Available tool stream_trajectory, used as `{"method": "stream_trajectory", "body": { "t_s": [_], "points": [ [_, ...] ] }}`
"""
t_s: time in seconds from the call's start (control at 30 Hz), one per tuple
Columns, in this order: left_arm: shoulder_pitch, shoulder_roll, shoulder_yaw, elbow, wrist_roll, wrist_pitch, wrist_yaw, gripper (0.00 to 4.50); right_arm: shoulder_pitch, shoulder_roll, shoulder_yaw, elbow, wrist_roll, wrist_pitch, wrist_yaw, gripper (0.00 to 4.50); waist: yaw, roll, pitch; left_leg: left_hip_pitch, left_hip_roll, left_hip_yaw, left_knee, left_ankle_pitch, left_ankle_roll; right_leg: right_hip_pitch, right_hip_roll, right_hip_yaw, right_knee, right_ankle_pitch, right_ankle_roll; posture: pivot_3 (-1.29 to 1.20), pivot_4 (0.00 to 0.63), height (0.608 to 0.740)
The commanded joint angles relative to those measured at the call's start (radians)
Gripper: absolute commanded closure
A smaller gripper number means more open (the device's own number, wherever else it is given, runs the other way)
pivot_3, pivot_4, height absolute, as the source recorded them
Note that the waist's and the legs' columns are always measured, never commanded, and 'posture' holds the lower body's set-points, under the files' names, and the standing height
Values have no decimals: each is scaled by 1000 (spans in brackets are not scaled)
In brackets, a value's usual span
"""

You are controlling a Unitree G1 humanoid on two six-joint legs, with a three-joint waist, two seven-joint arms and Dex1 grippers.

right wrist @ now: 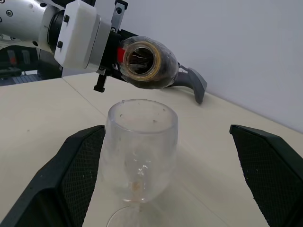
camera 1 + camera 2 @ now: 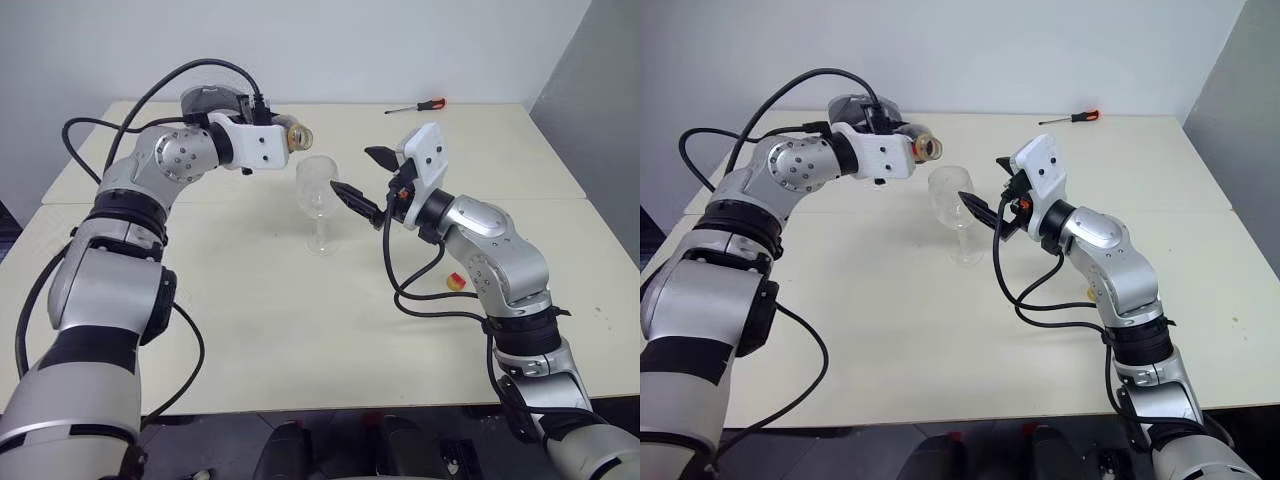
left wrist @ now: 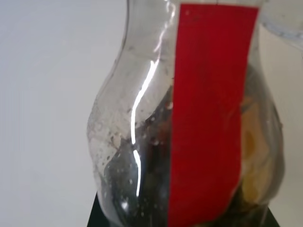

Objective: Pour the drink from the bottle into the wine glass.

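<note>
The left gripper [image 2: 283,138] was clamped shut on the bottle [image 2: 296,134], holding it tipped onto its side above and just to the left of the wine glass [image 2: 318,200]. The bottle's open mouth faced the near right, toward the right arm, and hung just over the glass rim without touching it. The left wrist view showed the bottle's clear bulbous body [image 3: 189,142] up close, with the red strip label [image 3: 208,113] running along it and the dark drink [image 3: 142,189] pooled inside.

The wine glass stood upright on its round foot near the middle of the pale table [image 2: 300,330]. In the right wrist view its bowl [image 1: 142,142] looked nearly empty, with only a faint brownish trace low down by the stem.

The right gripper [image 2: 364,180] stood with its two black fingers spread wide, just to the right of the glass bowl. In the right wrist view one finger [image 1: 71,175] lay close beside the bowl and the other [image 1: 270,165] was well apart from it; whether the nearer one touched the glass could not be told. It gripped nothing.

A small yellow cap [image 2: 456,282] lay on the table on the right, just beside the right forearm. A red-handled screwdriver [image 2: 417,106] lay near the table's far edge, well apart from everything else.
</note>
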Motion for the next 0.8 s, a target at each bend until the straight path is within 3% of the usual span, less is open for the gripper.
{"method": "stream_trajectory", "body": {
  "t_s": [0.03,0.8],
  "points": [
    [-53,24,-4,-7,12,-23,41,3517,-26,-2,-19,-8,1,-26,9,0,0,0,0,0,0,0,0,0,0,0,0,0,0,0,0,0,150,740],
    [-109,41,-73,14,106,-50,142,3517,-32,0,-18,4,-5,-35,16,0,-1,0,0,0,0,1,0,0,0,0,0,0,0,0,0,0,150,740]
  ]
}}
